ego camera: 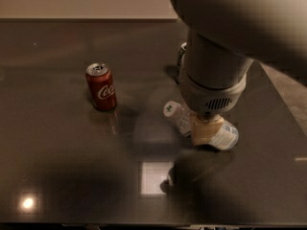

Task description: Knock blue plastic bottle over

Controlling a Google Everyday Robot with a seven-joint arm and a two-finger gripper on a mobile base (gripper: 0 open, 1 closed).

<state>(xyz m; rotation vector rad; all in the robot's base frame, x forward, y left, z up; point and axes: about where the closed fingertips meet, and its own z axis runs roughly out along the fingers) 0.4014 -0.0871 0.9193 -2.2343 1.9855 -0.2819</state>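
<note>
Nearest the camera, the dark table (67,186) shows a bright square reflection and nothing standing on it. Just beyond that patch sits the gripper (207,134), a pale tan piece under the arm's thick grey wrist (213,92), low over the table to the right of centre. It lies directly across the blue plastic bottle (178,117), covering its middle. How far the gripper is open cannot be told, nor whether it clasps the bottle or only presses on it.

The bottle appears to be down on its side, or very nearly so, though the gripper hides the part that would settle this. Its long axis runs diagonally. The white cap points up and left, away from the gripper, and the labelled base sticks out to the lower right. So the bottle is not off to one side of the gripper but beneath it, and any further push would act across that axis. The task looks close to done. What the bottle holds cannot be made out.

Further back and well to the left, the red Coca-Cola can (101,86) stands upright, apart from everything else. Farthest off, a sliver of the green-and-white can (182,56) shows behind the arm.
</note>
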